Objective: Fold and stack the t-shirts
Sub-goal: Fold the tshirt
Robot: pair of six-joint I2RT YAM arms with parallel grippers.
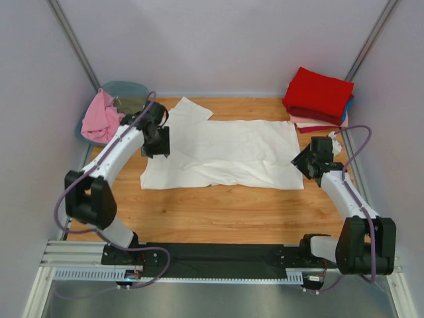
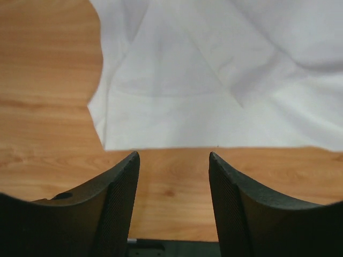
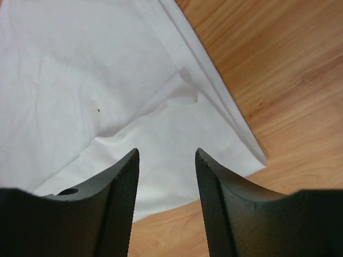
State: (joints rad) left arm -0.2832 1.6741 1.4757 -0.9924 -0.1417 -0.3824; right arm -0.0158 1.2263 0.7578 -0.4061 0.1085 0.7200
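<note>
**A:** Pale walls and a wooden bench (image 1: 218, 212). Your white shirt (image 1: 225, 156) lies flat mid-bench, its long axis running from the left edge to the right edge.

**B:** You've got an arm at each end. The left gripper (image 1: 156, 141) is at the shirt's left end and the right gripper (image 1: 309, 161) hovers over the near right corner. Both are spread, pinching nothing.

**A:** The cloth looks soft and creased, with one sleeve fanned toward the far-left corner.

**B:** Your red shirt (image 1: 318, 95) tops the folded stack at the far-right corner.
</note>
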